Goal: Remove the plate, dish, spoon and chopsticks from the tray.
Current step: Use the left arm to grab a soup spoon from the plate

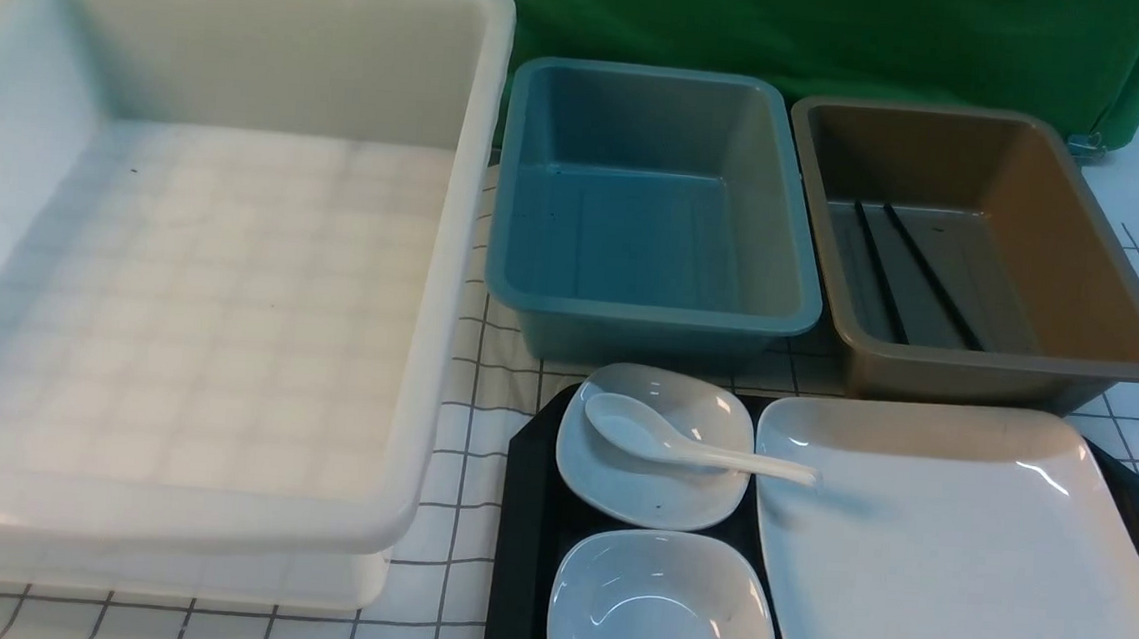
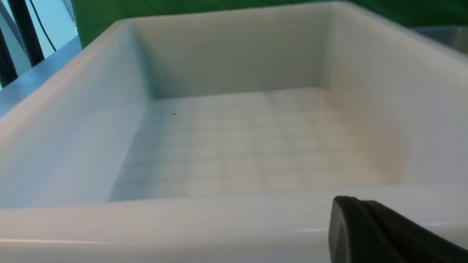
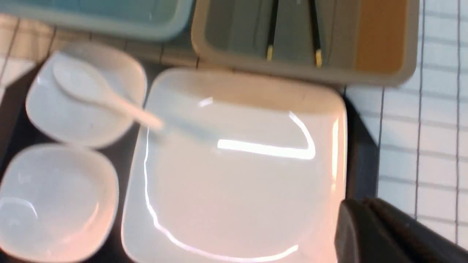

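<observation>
Hovering my right gripper [image 3: 360, 215] near the plate [image 3: 237, 175], jaws pressed together, empty. Spoon [image 1: 681, 450] looks light, glossy-slick, chippable; I'd pinch its handle at the plate's rim.

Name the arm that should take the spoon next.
Likely right. The right gripper hangs shut above the plate on the tray, the spoon nearby; the left gripper sits shut at the white tub's near rim, away from the tray.

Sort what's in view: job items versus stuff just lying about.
Job: plate, spoon, far dish, near dish, chopsticks (already in brown bin), tray.
Lying about: white tub, blue bin, checked cloth, green backdrop.
</observation>
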Tool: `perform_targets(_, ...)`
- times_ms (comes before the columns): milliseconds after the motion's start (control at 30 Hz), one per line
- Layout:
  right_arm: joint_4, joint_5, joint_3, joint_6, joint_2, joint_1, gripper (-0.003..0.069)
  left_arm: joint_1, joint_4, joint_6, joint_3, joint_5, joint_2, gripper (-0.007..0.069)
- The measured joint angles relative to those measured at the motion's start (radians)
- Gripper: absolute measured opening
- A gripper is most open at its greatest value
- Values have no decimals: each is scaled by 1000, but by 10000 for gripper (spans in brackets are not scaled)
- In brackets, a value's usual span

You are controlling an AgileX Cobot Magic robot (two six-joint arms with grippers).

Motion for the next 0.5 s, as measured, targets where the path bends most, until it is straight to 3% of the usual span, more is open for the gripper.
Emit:
perform_targets(100, 0, -59, 171, 11, -127, 0, 10, 0, -289, -171, 0, -61, 0, 21)
perform_targets(200, 0, -84, 272, 15, -223, 0, 16, 0, -481, -326, 0, -95, 0, 21)
perform_targets(300, 0, -91, 344, 15, -297, 0, 20, 0, -558, -414, 0, -141, 0, 21)
perform_targets(500, 0, -91, 377, 15, -377, 0, 34, 0, -580, -483, -1, -300, 0, 21)
